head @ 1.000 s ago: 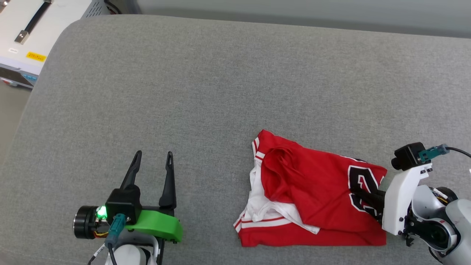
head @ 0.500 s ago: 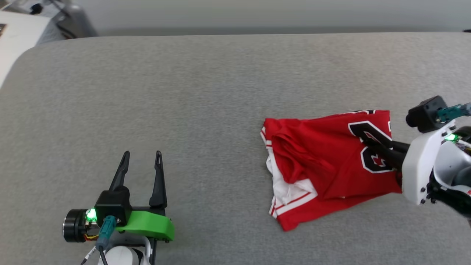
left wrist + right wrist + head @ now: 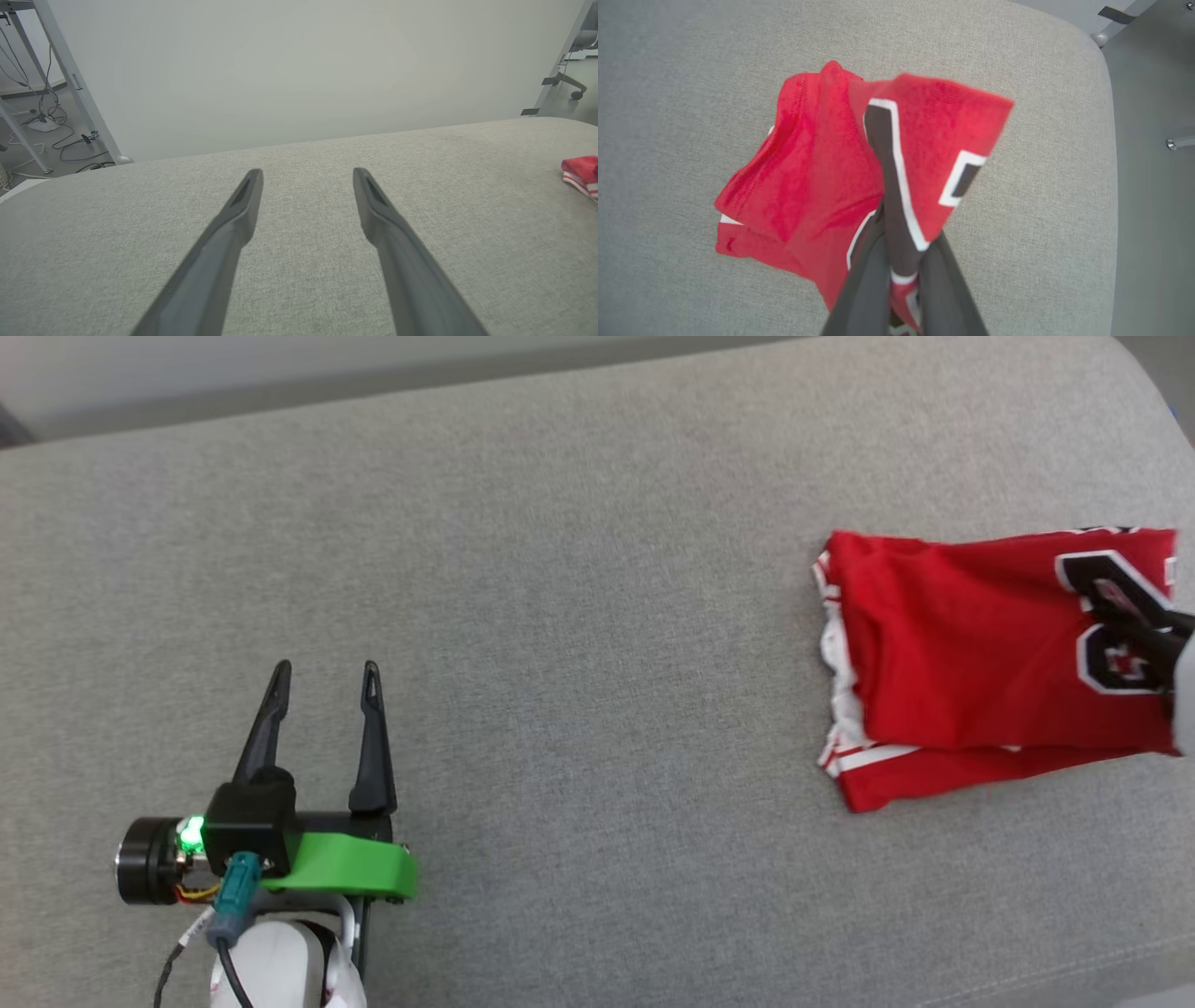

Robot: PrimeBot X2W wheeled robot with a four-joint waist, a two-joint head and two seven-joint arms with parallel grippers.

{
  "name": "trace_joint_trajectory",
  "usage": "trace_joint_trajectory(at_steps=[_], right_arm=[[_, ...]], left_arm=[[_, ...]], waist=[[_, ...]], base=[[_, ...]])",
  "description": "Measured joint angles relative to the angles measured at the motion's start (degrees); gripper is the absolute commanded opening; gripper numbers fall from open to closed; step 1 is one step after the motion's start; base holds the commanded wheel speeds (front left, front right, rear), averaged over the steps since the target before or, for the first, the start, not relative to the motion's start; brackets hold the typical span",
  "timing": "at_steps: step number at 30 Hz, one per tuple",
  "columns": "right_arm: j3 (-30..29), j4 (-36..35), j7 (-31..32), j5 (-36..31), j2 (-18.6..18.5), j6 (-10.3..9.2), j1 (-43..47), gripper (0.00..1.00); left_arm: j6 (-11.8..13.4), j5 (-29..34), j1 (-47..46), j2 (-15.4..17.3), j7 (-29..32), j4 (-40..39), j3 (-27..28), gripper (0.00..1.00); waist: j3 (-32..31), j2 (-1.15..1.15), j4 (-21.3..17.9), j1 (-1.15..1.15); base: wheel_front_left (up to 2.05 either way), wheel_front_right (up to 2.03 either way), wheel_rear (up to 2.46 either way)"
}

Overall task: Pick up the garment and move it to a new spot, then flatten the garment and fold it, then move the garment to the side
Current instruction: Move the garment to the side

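Now the right gripper (image 3: 901,275) pinches the jersey (image 3: 980,663) near the right end of the pad (image 3: 560,616) (the left gripper (image 3: 327,668) is open, empty). The thin cloth could slip out and unfold.

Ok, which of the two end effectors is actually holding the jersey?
The right end effector, shut on the jersey; the left end effector is open and empty.

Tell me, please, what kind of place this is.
Probably a lab or workshop room: a grey padded table, bare metal frame legs with loose cables on the floor, and a wheeled chair base.
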Motion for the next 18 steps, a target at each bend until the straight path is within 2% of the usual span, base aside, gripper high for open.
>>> trace_joint_trajectory(at_steps=[7,18], right_arm=[[-2.83,10.27,-0.37,-3.76,-3.10,0.00,-5.05,0.00],[-8.70,26.20,-2.83,-11.76,-2.64,0.00,-13.88,0.00]], left_arm=[[-0.23,0.52,-2.34,1.49,0.00,-2.26,0.47,1.00],[-0.23,0.70,-4.24,2.42,0.00,-5.36,0.65,1.00]], waist=[[5.80,0.00,-0.97,0.00],[13.65,0.00,-0.09,0.01]], base=[[0.00,0.00,0.00],[0.00,0.00,0.00]])
